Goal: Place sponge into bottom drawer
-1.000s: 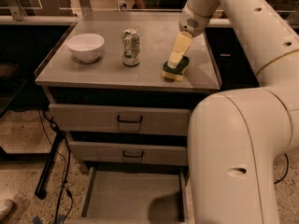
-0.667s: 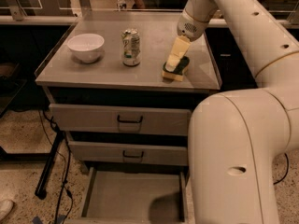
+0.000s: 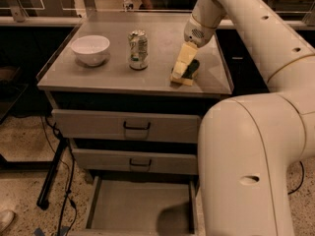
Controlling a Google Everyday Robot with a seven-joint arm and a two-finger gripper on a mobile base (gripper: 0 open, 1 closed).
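Note:
The sponge, dark green over yellow foam, is at the right front of the grey cabinet top. My gripper reaches down from the arm at the upper right and is open at the sponge, which sits tilted at the surface. The bottom drawer is pulled open below, showing a flat grey floor with nothing in it. Its right part is hidden behind my body.
A white bowl and a drink can stand on the cabinet top left of the sponge. The two upper drawers with black handles are shut. My white body fills the lower right. A black stand leg and cables are on the floor at the left.
The gripper has shifted slightly down, and the sponge now sits tilted. Bowl, can and drawers have not moved.

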